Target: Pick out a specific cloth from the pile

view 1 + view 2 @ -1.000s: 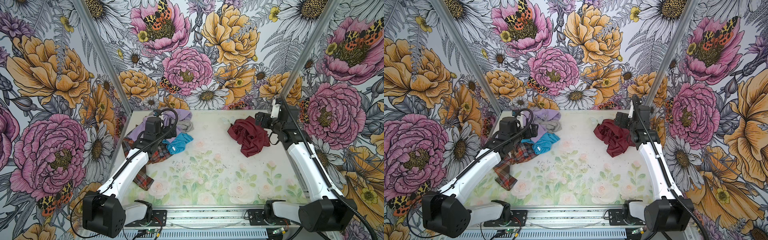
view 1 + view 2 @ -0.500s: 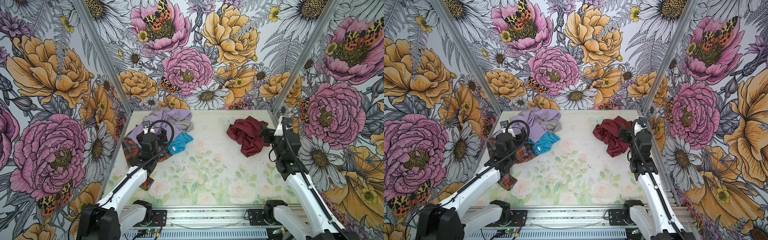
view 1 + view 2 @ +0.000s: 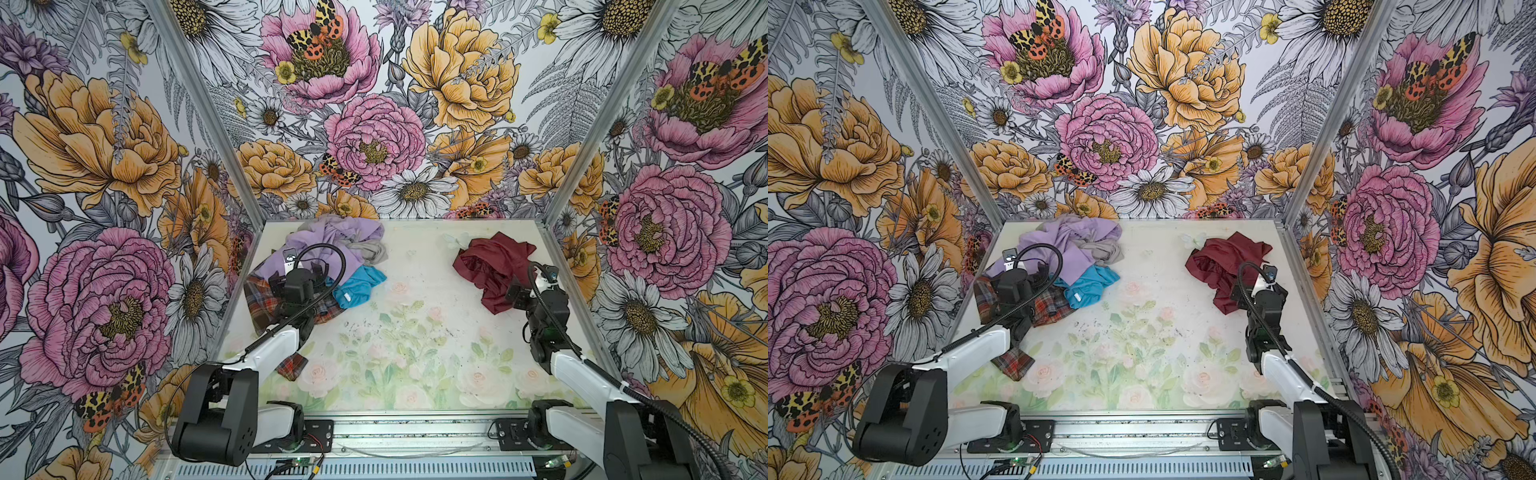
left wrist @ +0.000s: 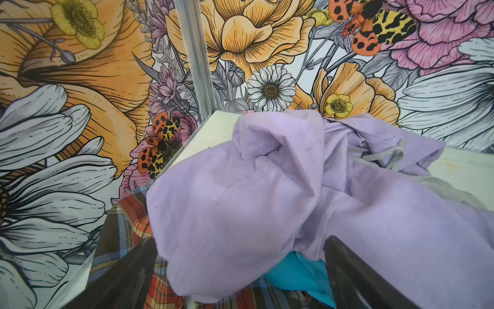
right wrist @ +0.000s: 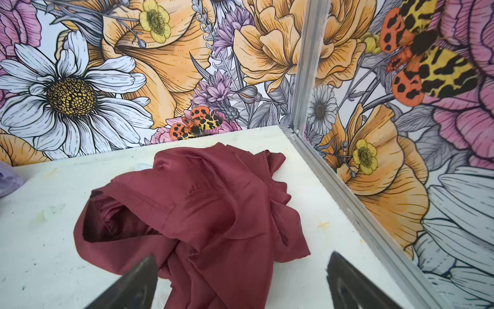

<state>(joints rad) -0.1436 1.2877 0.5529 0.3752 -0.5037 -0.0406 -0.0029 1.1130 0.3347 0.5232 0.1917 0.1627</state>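
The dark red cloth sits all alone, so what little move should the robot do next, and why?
Probably pull the right gripper back toward its base. The maroon cloth lies alone, apart from the pile, and both grippers stand open, holding nothing, so the picking looks done.

Pale rose-printed tabletop [image 3: 415, 353], flecked with dark specks [image 3: 365, 328] near its middle. Boxed in on three sides by floral-print walls [image 3: 374, 137], joined at aluminium corner posts [image 3: 205, 112]. Metal rail [image 3: 415, 432] along the front edge.
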